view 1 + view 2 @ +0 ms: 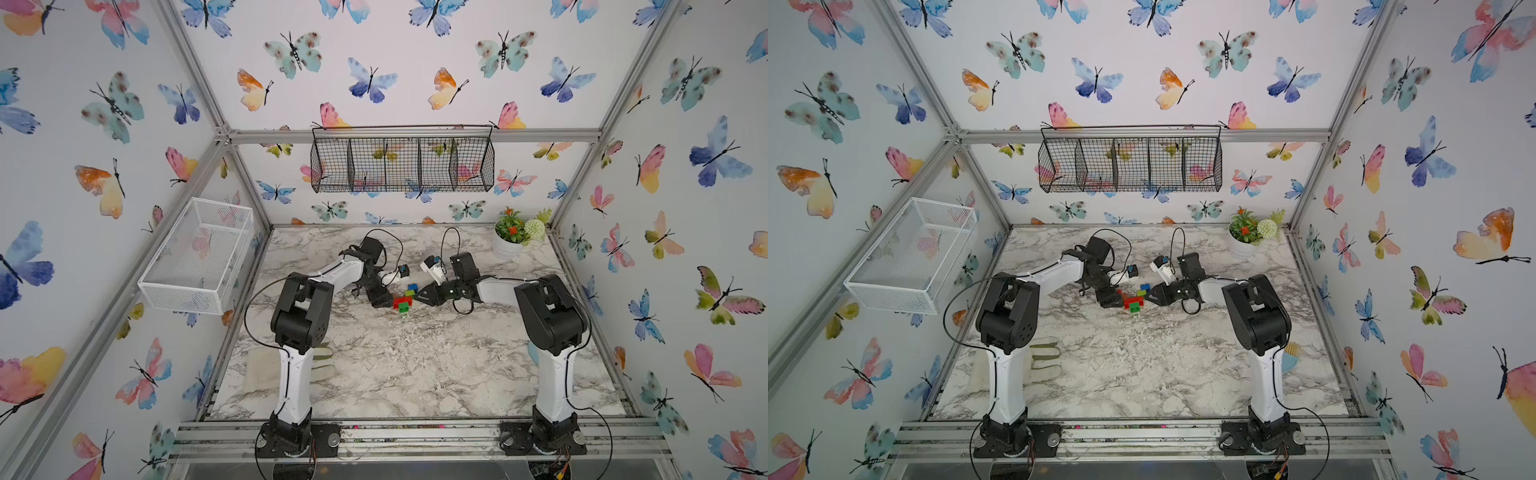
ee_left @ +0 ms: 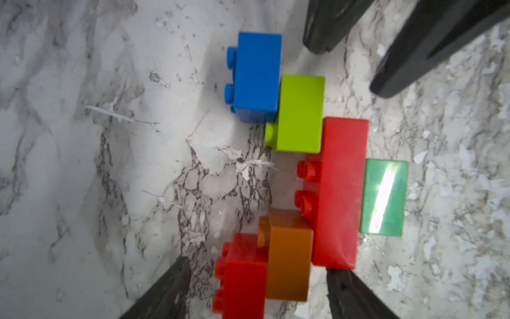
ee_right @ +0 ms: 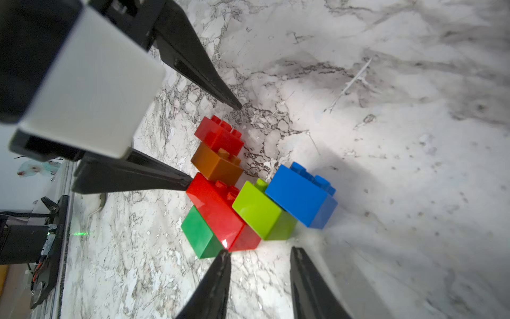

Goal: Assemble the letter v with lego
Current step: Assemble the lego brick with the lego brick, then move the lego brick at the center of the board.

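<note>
Letter v (image 2: 339,193) lies flat, mid table (image 1: 415,365) | left gripper (image 2: 258,265) spread wide astride one tip, holding nothing | right gripper (image 3: 260,251) slightly parted, empty | I'd lift straight up, never sideways.

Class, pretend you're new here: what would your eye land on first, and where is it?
The bright brick V lies in the middle of the table, between the left gripper and right gripper. Butterfly wallpaper covers the walls, and a flowerpot stands in the far right corner.
</note>
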Robot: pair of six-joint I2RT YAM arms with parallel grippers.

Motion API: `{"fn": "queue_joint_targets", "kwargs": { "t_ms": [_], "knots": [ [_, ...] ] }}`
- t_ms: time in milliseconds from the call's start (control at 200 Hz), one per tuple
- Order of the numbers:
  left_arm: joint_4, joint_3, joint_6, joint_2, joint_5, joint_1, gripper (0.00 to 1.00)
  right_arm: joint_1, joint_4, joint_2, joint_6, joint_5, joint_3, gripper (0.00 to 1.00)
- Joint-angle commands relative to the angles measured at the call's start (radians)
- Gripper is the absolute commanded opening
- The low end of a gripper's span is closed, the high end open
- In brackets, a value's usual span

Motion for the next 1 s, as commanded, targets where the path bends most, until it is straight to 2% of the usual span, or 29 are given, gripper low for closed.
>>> {"fn": "queue_joint_targets", "kwargs": {
  "t_ms": [0, 70, 295, 536, 696, 761, 996],
  "knots": [
    [0.029, -0.014, -0.05, -0.083, 0.011, 0.015, 0.99, -0.007, 0.02, -0.047, 0.012, 0.013, -0.028, 0.41],
    [0.063, -0.042, -0.082, -0.1, 0.019, 0.028, 0.98, -0.007, 0.034, -0.05, 0.03, 0.01, -0.042, 0.42],
    [0.296, -0.233, -0.262, -0.305, 0.115, 0.098, 0.98, -0.006, 0.122, -0.041, 0.102, -0.044, -0.075, 0.46],
    [0.62, -0.421, -0.674, -0.451, 0.015, 0.189, 0.98, 0.009, 0.24, -0.002, 0.207, -0.095, -0.081, 0.47],
    [0.896, -0.596, -0.937, -0.525, 0.118, 0.3, 0.98, 0.04, 0.22, 0.038, 0.211, -0.108, -0.035, 0.48],
    [0.95, -0.632, -0.973, -0.54, 0.14, 0.329, 0.98, 0.051, 0.215, 0.043, 0.214, -0.104, -0.022, 0.49],
    [0.902, -0.626, -0.984, -0.547, 0.027, 0.331, 0.98, 0.078, 0.148, 0.071, 0.204, -0.135, 0.041, 0.48]
  ]
}}
